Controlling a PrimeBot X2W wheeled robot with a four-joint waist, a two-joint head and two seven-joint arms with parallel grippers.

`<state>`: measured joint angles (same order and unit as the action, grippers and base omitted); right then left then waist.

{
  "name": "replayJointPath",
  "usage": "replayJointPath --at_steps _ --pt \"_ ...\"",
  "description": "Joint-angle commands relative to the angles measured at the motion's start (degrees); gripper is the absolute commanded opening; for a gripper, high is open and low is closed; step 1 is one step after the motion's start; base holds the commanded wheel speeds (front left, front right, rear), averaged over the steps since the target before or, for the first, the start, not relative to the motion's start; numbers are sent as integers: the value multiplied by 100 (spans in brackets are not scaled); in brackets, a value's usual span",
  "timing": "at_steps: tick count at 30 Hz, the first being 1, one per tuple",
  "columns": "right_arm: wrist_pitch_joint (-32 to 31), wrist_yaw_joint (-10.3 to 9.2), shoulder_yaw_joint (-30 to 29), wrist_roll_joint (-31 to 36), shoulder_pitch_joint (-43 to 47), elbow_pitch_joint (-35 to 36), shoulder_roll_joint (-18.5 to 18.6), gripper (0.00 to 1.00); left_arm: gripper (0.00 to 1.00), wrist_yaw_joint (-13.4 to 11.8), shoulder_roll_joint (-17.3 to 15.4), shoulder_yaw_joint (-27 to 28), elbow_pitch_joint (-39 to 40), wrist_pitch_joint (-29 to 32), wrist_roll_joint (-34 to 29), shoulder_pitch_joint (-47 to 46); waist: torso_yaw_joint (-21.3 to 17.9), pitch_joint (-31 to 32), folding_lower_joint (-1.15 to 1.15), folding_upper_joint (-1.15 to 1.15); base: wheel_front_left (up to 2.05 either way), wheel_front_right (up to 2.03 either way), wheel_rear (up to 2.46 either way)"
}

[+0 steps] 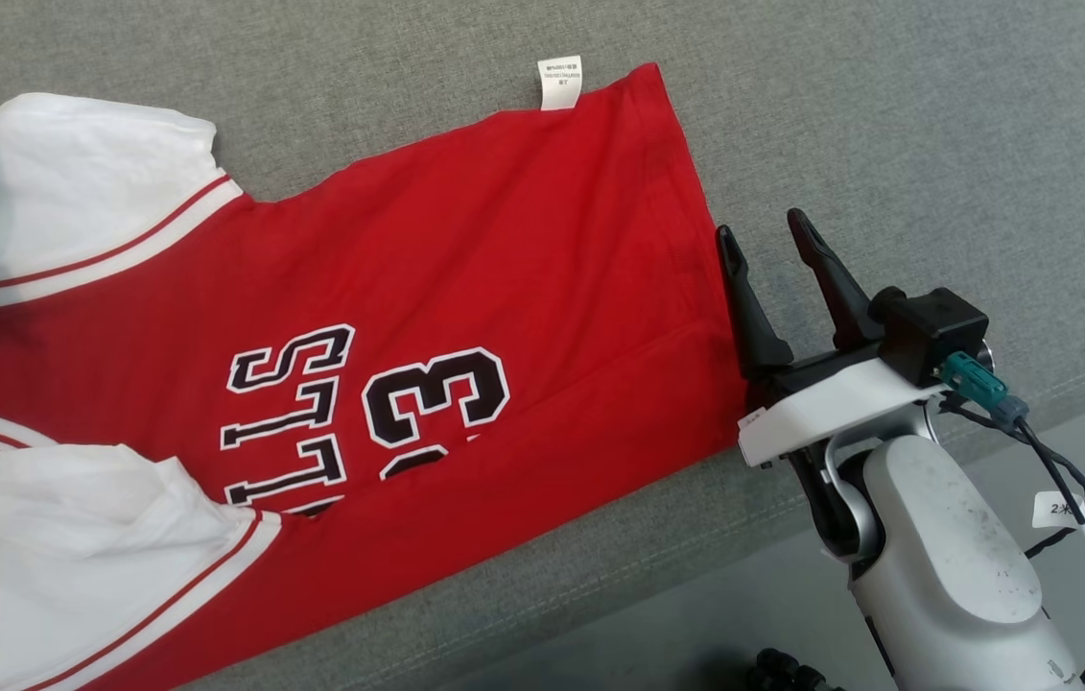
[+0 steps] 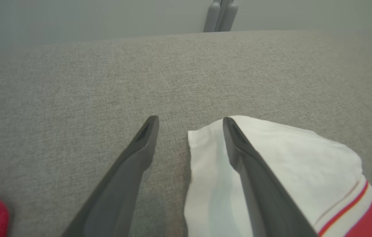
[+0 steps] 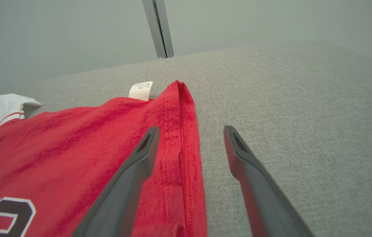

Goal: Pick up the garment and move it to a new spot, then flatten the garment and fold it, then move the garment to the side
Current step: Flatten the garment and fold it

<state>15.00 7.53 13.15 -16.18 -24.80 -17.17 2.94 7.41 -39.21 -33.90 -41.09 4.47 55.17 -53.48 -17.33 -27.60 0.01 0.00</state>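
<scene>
A red jersey [image 1: 465, 269] with white sleeves and black-and-white lettering lies spread on the grey upholstered surface [image 1: 887, 115]. My right gripper [image 1: 761, 226] is open at the jersey's hem on the right. In the right wrist view the right gripper [image 3: 191, 130] straddles the stitched hem edge [image 3: 182, 144], its left finger over red cloth and its right finger over bare upholstery. My left gripper [image 2: 189, 121] is open at the far white sleeve [image 2: 291, 158]. One finger lies over the sleeve, the other over bare fabric. Nothing is held.
A white care label [image 1: 559, 82] sticks out at the jersey's far corner. The surface's front edge [image 1: 1031, 408] runs diagonally past my right arm, with paler floor beyond it. A black cable [image 1: 1079, 499] hangs from the right wrist. A grey post [image 3: 159, 29] stands behind the surface.
</scene>
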Motion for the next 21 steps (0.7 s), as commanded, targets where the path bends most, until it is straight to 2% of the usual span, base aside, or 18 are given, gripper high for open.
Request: replayJointPath --at_steps 1,8,21 --pt "23 -9 11 -42 -23 7 -2 100 100 9 -43 -90 -69 36 61 -132 -30 -20 -1 0 0 0 0" --pt "23 -9 84 -156 -90 0 -3 100 100 9 -139 -490 -371 179 113 -337 -133 -69 -1 0 0 0 0" --pt "24 -9 109 -258 -80 -35 -4 100 100 9 -96 -1006 -629 350 418 -567 -195 -75 -1 0 0 0 0"
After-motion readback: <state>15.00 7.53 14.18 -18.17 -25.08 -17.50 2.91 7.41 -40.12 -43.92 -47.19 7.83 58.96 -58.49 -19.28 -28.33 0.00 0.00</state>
